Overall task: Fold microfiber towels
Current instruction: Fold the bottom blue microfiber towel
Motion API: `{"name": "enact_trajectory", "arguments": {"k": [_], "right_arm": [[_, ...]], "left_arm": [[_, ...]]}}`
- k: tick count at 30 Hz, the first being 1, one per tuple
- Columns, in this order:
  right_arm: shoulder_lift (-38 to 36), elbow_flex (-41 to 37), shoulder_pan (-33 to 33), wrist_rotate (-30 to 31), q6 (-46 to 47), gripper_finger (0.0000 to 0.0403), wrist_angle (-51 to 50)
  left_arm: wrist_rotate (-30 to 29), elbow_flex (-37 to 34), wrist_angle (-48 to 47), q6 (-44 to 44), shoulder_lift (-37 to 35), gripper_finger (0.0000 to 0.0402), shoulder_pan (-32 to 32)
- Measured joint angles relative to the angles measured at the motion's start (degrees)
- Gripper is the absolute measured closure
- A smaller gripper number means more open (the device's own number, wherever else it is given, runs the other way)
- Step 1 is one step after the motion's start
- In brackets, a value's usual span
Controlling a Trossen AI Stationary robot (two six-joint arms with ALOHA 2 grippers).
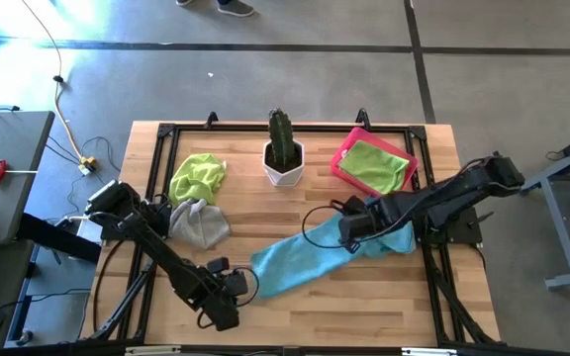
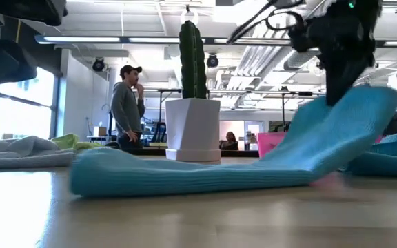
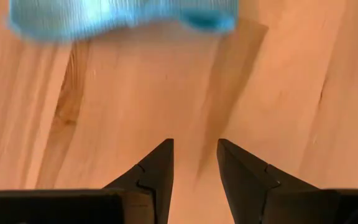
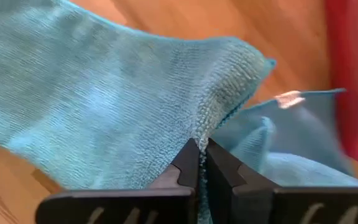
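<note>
One light blue towel [image 1: 300, 262] lay stretched across the middle of the wooden table [image 1: 295, 316], its left end flat on the boards and its right end lifted off them. The right gripper [image 4: 202, 149] had its fingers pressed together on that raised edge, pinching a fold of the blue cloth; in the low view the towel [image 2: 253, 162] sloped up from the tabletop to the dark gripper above. A second light blue towel [image 1: 399, 242] lay bunched just beside the lifted end, under the right arm. A lime green towel [image 1: 198, 176] sat crumpled near the table's back left, touching a grey towel [image 1: 201, 225] heaped just in front of it. Another lime green towel [image 1: 376, 166] lay folded on the pink tray [image 1: 342, 158] at the back right. A cactus in a white pot [image 1: 284, 158] stood between the green heap and the tray. The left gripper [image 3: 195, 163] hovered over bare wood near the front left, fingers spread apart and holding nothing, the blue towel's edge [image 3: 117, 15] ahead of it. A person [image 2: 127, 103] stood in the room behind the table.
</note>
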Motion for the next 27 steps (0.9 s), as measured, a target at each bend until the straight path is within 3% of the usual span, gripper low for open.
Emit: {"name": "enact_trajectory", "arguments": {"k": [4, 19, 23, 27], "right_arm": [[3.85, 7.31, 0.0, -0.4, -0.04, 0.0403, -5.8], [28.88, 37.37, 1.33, -8.03, -8.22, 0.0403, -5.55], [33.91, 44.36, 1.36, -8.01, -7.59, 0.0403, -5.47], [38.53, 48.98, 1.5, -7.02, -5.27, 0.0403, -4.89]], "left_arm": [[0.02, 0.0, -0.17, -1.3, -0.07, 0.0287, -1.03], [-2.68, 0.0, -0.85, -0.5, -0.11, 0.0287, -4.35], [-6.18, 0.0, -0.95, -0.51, -0.12, 0.0287, -4.45], [-5.05, 0.02, -1.61, 2.43, -0.13, 0.0287, -4.12]]}}
